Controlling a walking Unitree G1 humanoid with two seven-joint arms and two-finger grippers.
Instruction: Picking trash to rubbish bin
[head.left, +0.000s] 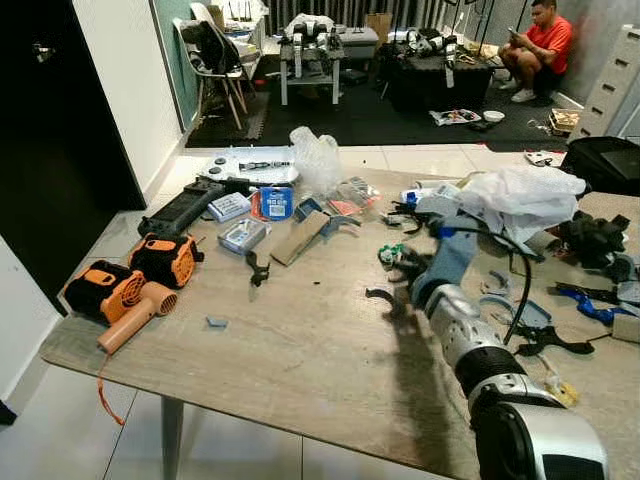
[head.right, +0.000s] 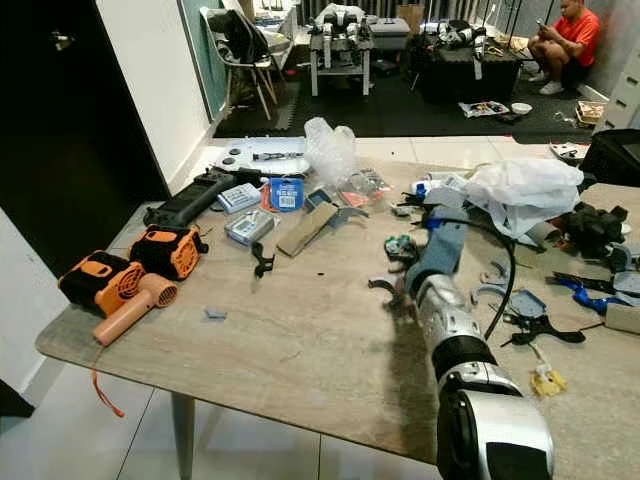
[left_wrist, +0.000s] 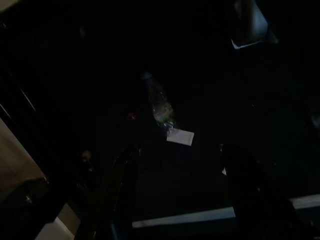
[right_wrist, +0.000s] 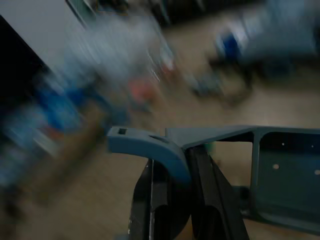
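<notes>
right arm is stretched out over the cluttered table (head.left: 300, 350), and the right gripper (right_wrist: 187, 165) has its two black fingers (right_wrist: 155, 200) pinched together on a grey plastic part (right_wrist: 235, 150). In the wrist view it's a curved arm joined to a boxy open frame, and its long axis runs crosswise to the fingers, with the hooked tip pointing off to one side. It sits mid-table, close to the white plastic bag (head.left: 525, 195). Background there is pretty blurred

Left gripper (left_wrist: 180, 165) hangs in the dark with its fingers apart, above a plastic bottle (left_wrist: 160, 105) and a white scrap (left_wrist: 180, 136) on the floor
</notes>
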